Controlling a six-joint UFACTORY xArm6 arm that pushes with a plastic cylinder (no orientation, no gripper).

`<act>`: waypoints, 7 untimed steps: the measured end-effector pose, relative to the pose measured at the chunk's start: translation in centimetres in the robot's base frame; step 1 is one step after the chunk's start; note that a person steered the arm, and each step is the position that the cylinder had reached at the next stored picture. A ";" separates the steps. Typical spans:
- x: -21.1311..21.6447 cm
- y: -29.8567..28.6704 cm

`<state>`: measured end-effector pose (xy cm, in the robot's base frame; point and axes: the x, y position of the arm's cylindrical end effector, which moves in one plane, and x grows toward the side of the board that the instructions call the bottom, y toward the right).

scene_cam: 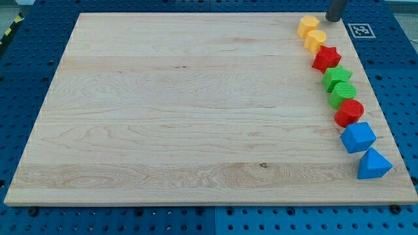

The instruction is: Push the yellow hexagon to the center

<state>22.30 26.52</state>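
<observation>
Yellow hexagon [308,26] lies flat at the board's top-right corner.

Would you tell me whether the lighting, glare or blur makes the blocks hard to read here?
Camera view: lighting even, shadows soft, no glare on the pale wooden board; the yellow hexagon block is sharp; my tip, at the top edge, is slightly soft.

A single camera looks down at a slant on the whole counter [196,98] from its near edge

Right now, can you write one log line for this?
tip: view's top right, beside yellow hexagon, contact unclear | hexagon: board's top-right corner, heading the block row | centre: not reached
</observation>
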 end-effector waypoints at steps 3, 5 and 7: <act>1.2 -3.9; 2.6 -3.2; 3.5 -9.3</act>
<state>25.79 17.22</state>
